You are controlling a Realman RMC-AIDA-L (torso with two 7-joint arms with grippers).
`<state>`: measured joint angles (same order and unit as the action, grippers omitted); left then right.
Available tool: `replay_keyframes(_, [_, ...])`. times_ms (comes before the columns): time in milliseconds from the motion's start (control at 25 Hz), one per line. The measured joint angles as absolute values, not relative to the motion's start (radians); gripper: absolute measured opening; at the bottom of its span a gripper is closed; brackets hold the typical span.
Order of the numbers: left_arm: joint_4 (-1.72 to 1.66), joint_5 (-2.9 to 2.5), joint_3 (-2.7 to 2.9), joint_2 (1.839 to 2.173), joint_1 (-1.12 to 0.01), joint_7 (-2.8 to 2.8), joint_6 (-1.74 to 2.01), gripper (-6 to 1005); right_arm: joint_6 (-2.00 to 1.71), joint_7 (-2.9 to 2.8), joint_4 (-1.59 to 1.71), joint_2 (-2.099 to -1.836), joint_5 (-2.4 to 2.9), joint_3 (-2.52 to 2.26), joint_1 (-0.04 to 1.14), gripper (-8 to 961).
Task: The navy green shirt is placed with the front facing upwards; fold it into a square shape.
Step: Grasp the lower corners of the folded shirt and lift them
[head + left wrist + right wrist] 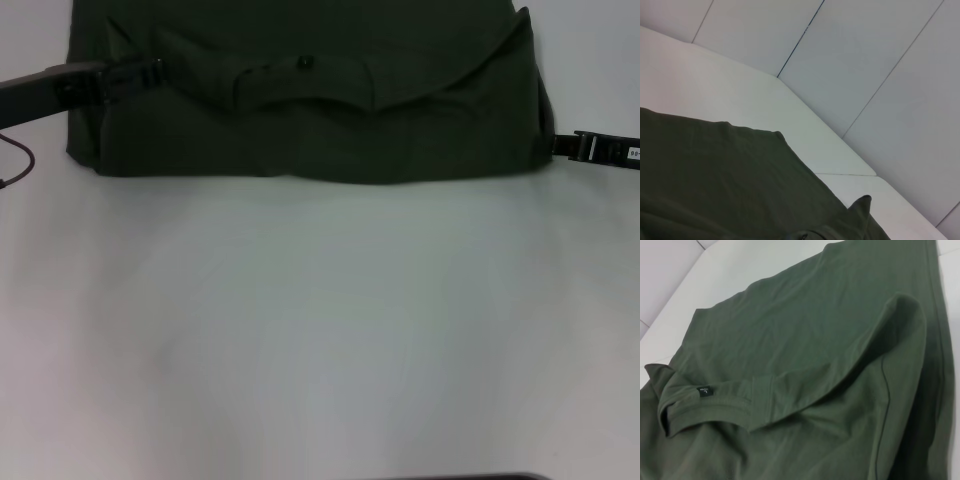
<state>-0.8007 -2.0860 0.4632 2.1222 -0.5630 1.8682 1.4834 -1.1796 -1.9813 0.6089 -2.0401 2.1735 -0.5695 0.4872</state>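
Note:
The navy green shirt (pixel 300 120) lies across the far part of the white table (pixel 320 330), with its top part folded down toward me. Its ribbed collar (pixel 290 80) and small black tag (pixel 303 62) face up. The lettering is hidden. My left gripper (pixel 150 72) rests at the shirt's left side, over the cloth. My right gripper (pixel 562 146) is at the shirt's right edge, low on the table. In the right wrist view the collar (pixel 715 407) and the tag (pixel 705 390) lie on the folded cloth (pixel 830 340). The left wrist view shows a flat stretch of shirt (pixel 715 175) with a raised fold, and the table and wall panels beyond.
A thin red cable (pixel 18 160) loops beside my left arm. A dark strip (pixel 480 476) sits at the table's near edge. White wall panels (pixel 880 75) rise behind the table's far edge (pixel 805 115).

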Motion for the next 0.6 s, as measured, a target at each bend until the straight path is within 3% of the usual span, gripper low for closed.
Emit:
replay_keyframes(240, [-0.801, -2.086, 0.463, 2.121, -0.558, 1.868, 1.483, 877, -1.179, -1.981, 0.610, -2.041, 2.174, -0.567, 0.485, 57])
replay_keyframes(600, [-0.807, -2.086, 0.459, 2.111, -0.495, 1.867, 1.432, 877, -1.196, -1.940, 0.616, -2.039, 2.173, -0.505, 0.453, 21])
